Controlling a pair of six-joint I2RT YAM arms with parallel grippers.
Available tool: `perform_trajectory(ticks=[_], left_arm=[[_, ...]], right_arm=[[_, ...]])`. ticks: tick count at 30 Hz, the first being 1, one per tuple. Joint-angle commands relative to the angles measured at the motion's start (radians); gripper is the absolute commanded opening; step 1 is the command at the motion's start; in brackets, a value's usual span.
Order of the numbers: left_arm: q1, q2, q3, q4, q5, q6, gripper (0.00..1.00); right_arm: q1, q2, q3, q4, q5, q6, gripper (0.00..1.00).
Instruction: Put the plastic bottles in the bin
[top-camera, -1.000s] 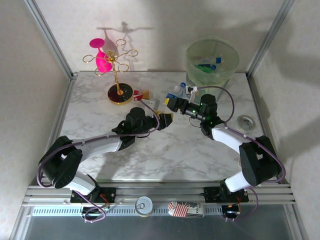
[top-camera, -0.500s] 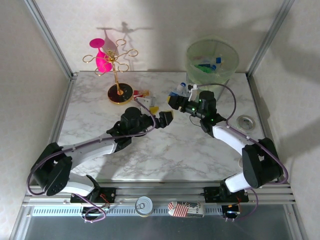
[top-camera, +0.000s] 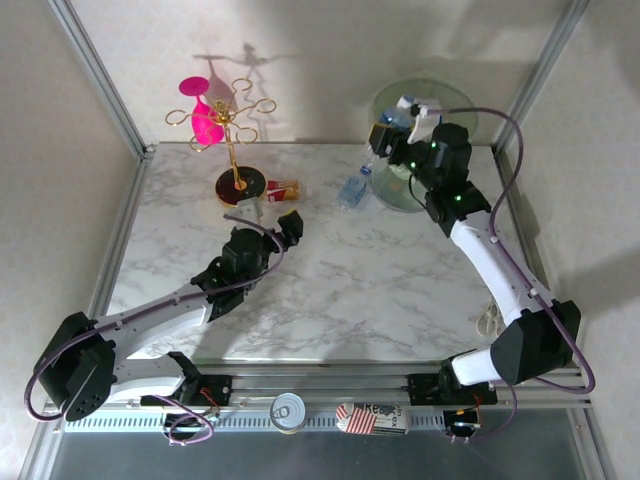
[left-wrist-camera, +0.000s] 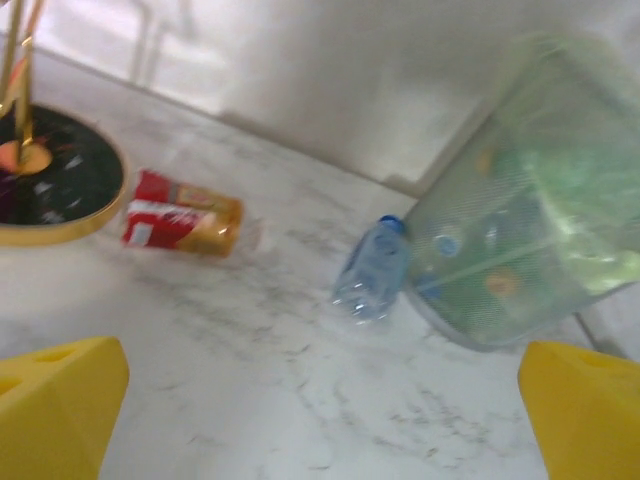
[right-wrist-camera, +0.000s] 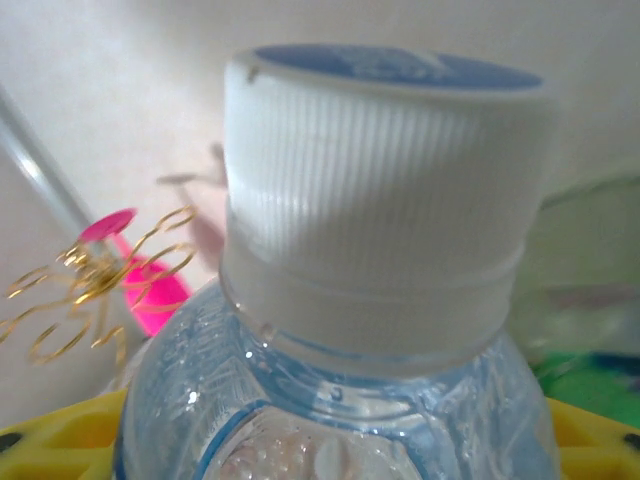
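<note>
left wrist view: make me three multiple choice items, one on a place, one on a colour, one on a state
1. The clear plastic bottle with a blue cap on the marble table lies:
a) at the near edge
b) beside the round pale green bin
c) in the far left corner

2. The label on the small bottle by the gold stand's dark round base is:
a) red
b) green
c) black

3. The left tool is:
a) shut on a bottle
b) shut on a pink glass
c) open and empty

Answers:
1 b: it lies right by the bin's wall.
2 a: its wrap is plainly red.
3 c: the yellow fingers stand far apart with nothing between them.
</note>
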Motion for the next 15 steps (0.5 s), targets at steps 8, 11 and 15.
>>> perform_trajectory(ticks=[8,11,15], left_arm=[[0.01,0.02,-0.027,-0.005,0.02,-0.099,0.99],[0.01,0.018,-0.02,-0.006,0.031,-0.1,1.0],[0.01,0.012,-0.022,-0.014,0.033,-0.104,1.0]], right_arm=[[-0.118,0.193,0.267,-0.013,0.243,-0.098,0.53],[-0.137,0.257,0.33,-0.034,0.245,-0.091,0.53],[-0.16,0.332,0.391,-0.094,0.192,-0.057,0.53]])
